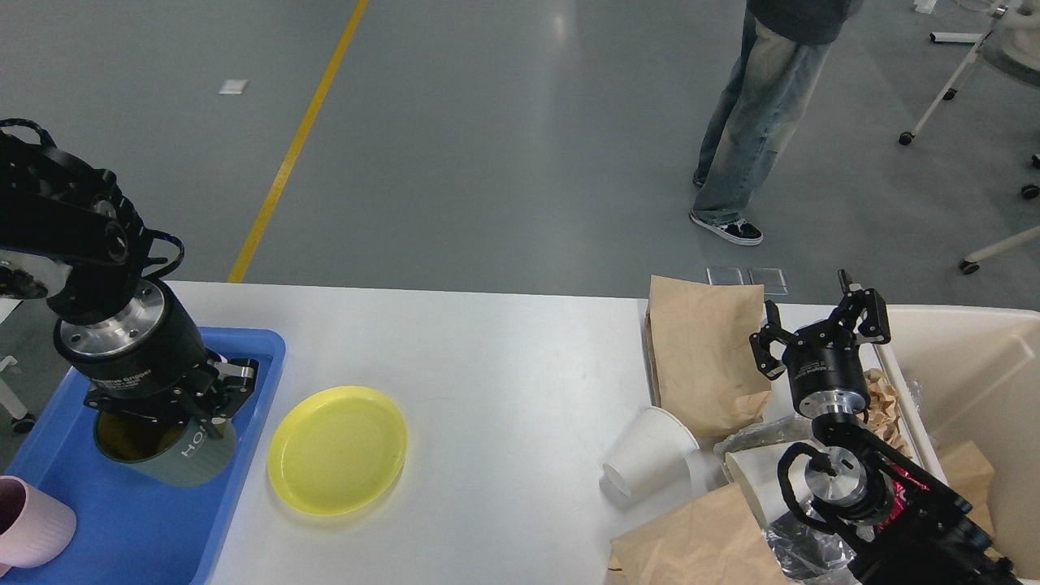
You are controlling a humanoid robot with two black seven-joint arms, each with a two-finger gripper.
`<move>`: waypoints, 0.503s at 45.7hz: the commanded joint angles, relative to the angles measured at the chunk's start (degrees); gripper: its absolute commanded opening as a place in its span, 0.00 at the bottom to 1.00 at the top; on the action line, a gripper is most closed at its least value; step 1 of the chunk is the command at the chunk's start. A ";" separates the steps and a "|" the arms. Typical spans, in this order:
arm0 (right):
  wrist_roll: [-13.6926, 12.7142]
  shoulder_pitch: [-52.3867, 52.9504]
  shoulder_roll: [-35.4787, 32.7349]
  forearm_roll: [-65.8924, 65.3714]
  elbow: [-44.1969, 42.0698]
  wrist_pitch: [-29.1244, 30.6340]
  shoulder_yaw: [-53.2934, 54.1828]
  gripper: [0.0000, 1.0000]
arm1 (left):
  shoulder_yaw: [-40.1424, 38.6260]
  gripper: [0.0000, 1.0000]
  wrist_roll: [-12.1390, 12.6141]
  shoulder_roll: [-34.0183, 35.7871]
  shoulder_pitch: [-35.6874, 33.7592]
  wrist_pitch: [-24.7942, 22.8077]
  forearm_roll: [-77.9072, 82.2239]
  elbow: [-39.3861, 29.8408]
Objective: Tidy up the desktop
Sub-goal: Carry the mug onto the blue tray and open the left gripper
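The white desktop (pixel 504 357) spans the view. My left gripper (pixel 197 406) is shut on the rim of a grey-green cup (pixel 191 459) and holds it over the blue tray (pixel 258 345) at the left. My right gripper (pixel 821 325) is open and empty, raised by the top of a brown paper bag (pixel 699 349) at the right. A yellow plate (pixel 337 449) lies on the desktop beside the tray. A white paper cup (pixel 646 459) lies on its side near the bags.
A pink cup (pixel 32 532) stands in the tray's near left corner. A cream-beige bin (pixel 975 357) with crumpled paper is at the far right. A second paper bag (pixel 699 540), another white cup (pixel 760 471) and plastic wrap lie by my right arm. A person (pixel 756 122) stands beyond the table.
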 commanded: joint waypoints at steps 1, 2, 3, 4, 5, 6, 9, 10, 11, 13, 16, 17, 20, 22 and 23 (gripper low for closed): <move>0.00 0.00 0.00 0.00 0.00 0.00 0.03 1.00 | 0.35 0.00 -0.02 0.32 -0.34 -0.60 0.06 0.08; 0.00 0.00 0.00 0.00 0.00 0.00 0.03 1.00 | 0.53 0.00 -0.02 0.32 -0.17 -0.60 0.15 0.09; 0.00 0.00 0.00 0.00 0.00 0.00 0.03 1.00 | 0.79 0.00 -0.02 0.41 0.18 -0.52 0.15 0.09; 0.00 0.00 0.00 0.00 0.00 0.00 0.03 1.00 | 1.14 0.00 -0.11 0.50 0.54 -0.60 0.15 0.26; 0.00 0.00 0.00 0.00 0.00 0.00 0.03 1.00 | 1.40 0.00 -0.20 0.76 0.80 -0.60 0.06 0.52; 0.00 0.00 0.00 0.00 0.00 0.00 0.03 1.00 | 1.58 0.00 -0.37 1.20 1.15 -0.60 0.06 0.87; 0.00 0.00 0.00 0.00 0.00 0.00 -0.06 1.00 | 1.58 0.00 -0.03 4.26 3.25 -0.95 0.15 3.42; 0.00 0.00 0.00 0.00 0.00 0.00 -0.06 1.00 | 1.41 0.00 -0.02 5.93 4.31 -1.30 0.24 4.47; 0.00 0.00 0.00 0.00 0.00 0.00 0.03 1.00 | 1.23 0.00 0.06 7.43 5.19 -1.57 0.59 5.52; 0.00 0.00 0.00 0.00 0.09 0.00 -0.06 1.00 | 1.14 0.00 0.24 10.07 7.03 -1.75 2.42 7.46; 0.00 0.00 0.00 0.00 0.09 0.00 -0.06 1.00 | 0.36 0.00 0.15 13.93 12.12 -1.92 7.08 11.59; 0.00 0.00 0.00 0.00 0.09 0.00 -0.06 1.00 | -0.08 0.00 0.15 14.82 13.88 -1.92 8.40 12.90; 0.00 0.00 0.00 0.00 0.09 0.00 0.03 1.00 | -2.80 0.00 0.15 17.89 19.07 -1.83 11.39 16.07; 0.00 0.00 0.00 0.00 0.09 0.00 -0.06 1.00 | -4.65 0.00 0.15 19.82 22.67 -1.83 12.89 18.35; 0.00 0.00 0.00 0.00 0.09 0.00 -0.06 1.00 | -5.44 0.00 0.07 20.62 24.60 -1.83 13.42 19.58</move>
